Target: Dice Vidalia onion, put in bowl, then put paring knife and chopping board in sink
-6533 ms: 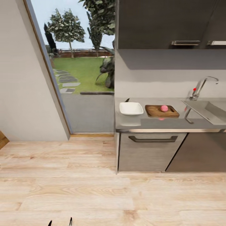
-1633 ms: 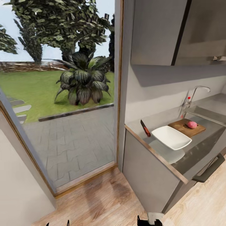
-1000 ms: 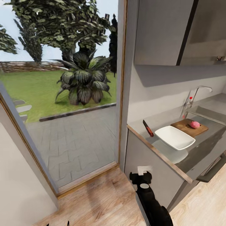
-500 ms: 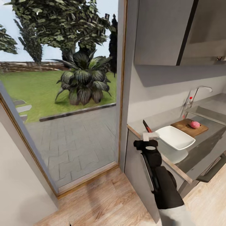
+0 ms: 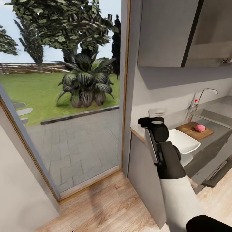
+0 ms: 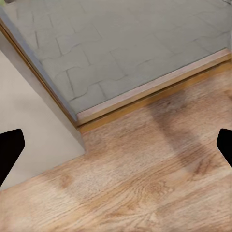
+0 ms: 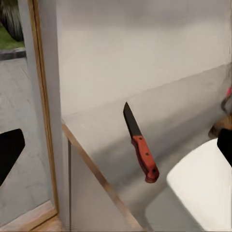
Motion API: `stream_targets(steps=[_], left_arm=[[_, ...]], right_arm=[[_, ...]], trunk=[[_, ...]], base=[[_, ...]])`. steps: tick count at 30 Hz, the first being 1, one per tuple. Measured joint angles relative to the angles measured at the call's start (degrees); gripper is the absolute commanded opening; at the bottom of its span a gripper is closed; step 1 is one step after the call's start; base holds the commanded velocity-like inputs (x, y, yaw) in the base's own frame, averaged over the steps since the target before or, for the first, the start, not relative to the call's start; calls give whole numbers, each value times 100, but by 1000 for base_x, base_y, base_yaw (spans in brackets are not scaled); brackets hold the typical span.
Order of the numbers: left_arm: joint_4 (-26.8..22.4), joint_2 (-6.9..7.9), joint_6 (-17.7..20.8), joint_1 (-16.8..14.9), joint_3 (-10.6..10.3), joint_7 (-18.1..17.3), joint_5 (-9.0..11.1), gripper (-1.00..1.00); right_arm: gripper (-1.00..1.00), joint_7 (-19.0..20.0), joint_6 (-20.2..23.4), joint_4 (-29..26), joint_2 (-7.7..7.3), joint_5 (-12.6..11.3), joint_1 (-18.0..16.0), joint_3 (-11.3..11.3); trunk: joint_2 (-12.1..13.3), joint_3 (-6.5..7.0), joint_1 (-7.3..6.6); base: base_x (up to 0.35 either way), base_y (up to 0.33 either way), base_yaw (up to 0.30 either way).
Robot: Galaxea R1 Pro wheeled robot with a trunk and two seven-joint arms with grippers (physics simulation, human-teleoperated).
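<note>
One risk stands out: the right hand [image 5: 156, 113], fingers spread wide and empty at frame centre, could nudge the paring knife [image 7: 140, 144] off the tabletop [image 7: 104, 128] edge it lies near, red handle toward the white bowl [image 5: 182, 140], dark blade pointing at the wall

The head camera looks down along the smooth grey countertop [image 5: 209, 141]. The right wrist camera sits close above its end [image 7: 111, 130]. The left wrist camera faces the wooden floor [image 6: 145, 183].
</note>
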Motion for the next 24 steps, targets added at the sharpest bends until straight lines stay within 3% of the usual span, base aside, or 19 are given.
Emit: stream_targets(steps=[6,10,14,17,24], left_arm=[[0,0,0,0,0,0,0,100],[0,-23,2,0,-2,2,-3,100],[6,-143,50,0,3,13,10,100],[8,-175,374,3,7,21,18,100],[9,-177,898,28,18,33,35,100]], right_arm=[[100,-5,22,183,0,-15,-485,0],[100,-6,17,754,0,-15,-757,-4],[100,-3,7,1504,0,-20,-1214,-34],[100,2,14,1830,0,-33,-1438,-49],[100,29,73,2090,0,-218,-1572,-175]], trunk=[[0,0,0],[0,0,0],[0,0,0],[0,0,0],[0,0,0]], base=[[0,0,0],[0,0,0],[0,0,0],[0,0,0],[0,0,0]])
